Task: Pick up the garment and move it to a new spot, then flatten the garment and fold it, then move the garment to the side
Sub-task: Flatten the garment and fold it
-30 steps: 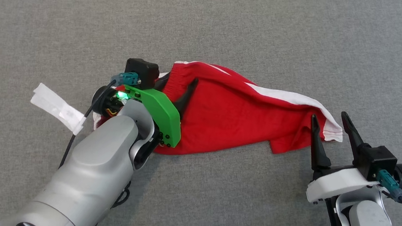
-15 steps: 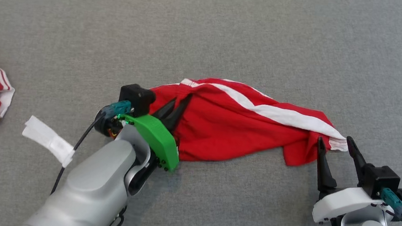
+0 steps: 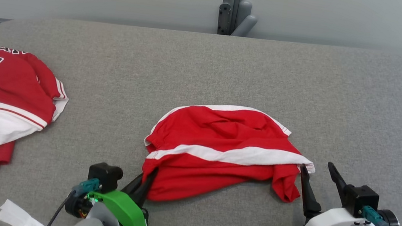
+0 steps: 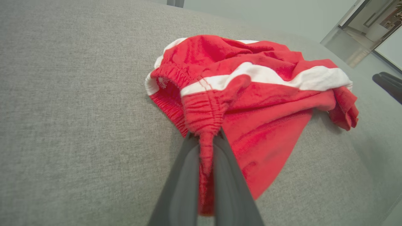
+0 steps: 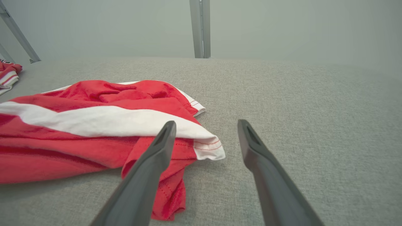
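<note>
1. Pressed together, the jaws of the left gripper [image 3: 150,175] [image 4: 205,138] pinch a fold of the gathered elastic band at the near left corner of the crumpled red cloth garment [image 3: 221,138] [image 4: 260,103] [image 5: 78,141], which bears a broad white stripe. Red cloth shows between the two dark fingers in the left wrist view.
2. Spread wide, the jaws of the right gripper [image 3: 316,165] [image 5: 206,123] hold nothing. In the right wrist view the garment's white hemmed corner lies between the two fingers, nearer the left one. The right finger stands over bare surface.
3. Between the two grippers the garment lies rumpled on the grey woven fabric surface [image 3: 339,107], its stripe running left to right.
4. Beside the left wrist, at the head view's bottom edge, lies a white paper strip [image 3: 15,217].
5. Farther left, well apart, a second red-and-white garment [image 3: 6,104] with white lettering lies heaped at the surface's left edge.
6. Beyond the far edge, a grey metal post [image 3: 233,9] stands against a pale wall.
</note>
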You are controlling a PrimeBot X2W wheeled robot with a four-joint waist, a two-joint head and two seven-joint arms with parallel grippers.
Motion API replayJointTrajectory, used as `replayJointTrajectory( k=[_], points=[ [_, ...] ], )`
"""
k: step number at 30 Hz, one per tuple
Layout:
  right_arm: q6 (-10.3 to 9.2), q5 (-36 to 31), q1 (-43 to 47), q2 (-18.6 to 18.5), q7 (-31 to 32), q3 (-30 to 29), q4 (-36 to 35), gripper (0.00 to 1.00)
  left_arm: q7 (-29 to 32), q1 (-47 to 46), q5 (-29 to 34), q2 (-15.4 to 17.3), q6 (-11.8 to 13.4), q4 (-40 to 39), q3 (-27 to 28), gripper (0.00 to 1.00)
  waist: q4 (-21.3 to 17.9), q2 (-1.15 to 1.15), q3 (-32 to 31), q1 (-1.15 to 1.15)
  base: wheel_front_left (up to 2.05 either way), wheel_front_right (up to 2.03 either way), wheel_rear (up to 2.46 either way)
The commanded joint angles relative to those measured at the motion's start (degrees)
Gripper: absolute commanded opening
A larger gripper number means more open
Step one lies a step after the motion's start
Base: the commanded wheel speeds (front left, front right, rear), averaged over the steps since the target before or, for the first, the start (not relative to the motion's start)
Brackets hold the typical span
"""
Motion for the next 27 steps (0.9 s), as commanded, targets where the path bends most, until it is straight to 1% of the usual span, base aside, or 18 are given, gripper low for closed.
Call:
replayJointTrajectory(
  k=[1, 6, 7, 9, 10, 14, 15, 19, 23, 27],
  points=[
    [-0.06, 0.50, 1.46, -0.01, -0.17, 0.52, 0.77, 1.00, 0.01, 2.76, 1.61, -0.02, -0.13, -0.29, 0.88, 1.00, 0.23, 0.00, -2.42, 0.00, 0.00, 0.00, 0.00],
    [-0.06, 1.26, 2.59, -0.32, -0.17, 1.43, 1.96, 1.00, 0.00, 8.11, 3.99, -1.25, -0.13, 0.88, 4.72, 1.00, -1.26, 0.00, -3.99, 0.00, 0.00, 0.00, 0.00],
    [-0.06, 1.26, 2.59, -0.32, -0.17, 1.43, 1.96, 1.00, 0.00, 8.11, 3.99, -1.25, -0.13, 0.88, 4.72, 1.00, -1.26, 0.00, -3.99, 0.00, 0.00, 0.00, 0.00],
    [-0.06, 1.51, 3.07, -0.34, -0.17, 1.74, 2.27, 1.00, 0.01, 9.84, 5.25, -1.41, -0.11, 1.98, 6.54, 1.00, -1.98, 0.00, -4.51, 0.00, 0.00, 0.00, 0.00],
    [-0.06, 1.60, 3.26, -0.40, -0.17, 1.73, 2.37, 1.00, 0.00, 10.62, 5.57, -1.61, 0.09, 2.06, 8.05, 1.00, -2.25, 0.00, -4.73, 0.00, 0.00, 0.00, 0.00],
    [-0.06, 2.02, 3.85, -0.36, -0.17, 1.38, 2.20, 1.00, 0.02, 14.74, 9.52, -2.68, 2.49, -0.99, 15.90, 1.00, -2.98, 0.00, -5.56, 0.00, 0.00, 0.00, 0.00],
    [-0.06, 2.04, 4.45, -0.18, -0.17, 1.08, 1.87, 1.00, 0.02, 16.83, 12.03, -3.27, 3.04, -3.54, 19.71, 1.00, -3.18, 0.00, -5.87, 0.00, 0.00, 0.00, 0.00],
    [-0.06, 2.11, 5.03, 0.27, -0.17, 0.48, 1.52, 1.00, 0.02, 19.86, 17.80, -4.26, 3.87, -8.50, 26.54, 1.00, -3.12, 0.00, -6.24, 0.00, 0.00, 0.00, 0.00],
    [-0.06, 2.19, 5.42, 0.42, -0.17, 0.28, 1.65, 1.00, 0.02, 21.41, 22.21, -6.38, 2.96, -11.42, 30.74, 1.00, -2.68, 0.00, -6.19, 0.00, 0.00, 0.00, 0.00],
    [-0.06, 1.95, 5.11, 0.64, -0.17, 0.62, 1.61, 1.00, 0.02, 20.66, 22.24, -8.11, 1.48, -10.50, 32.45, 1.00, -2.43, 0.00, -5.61, 0.00, 0.00, 0.00, 0.00]
  ],
)
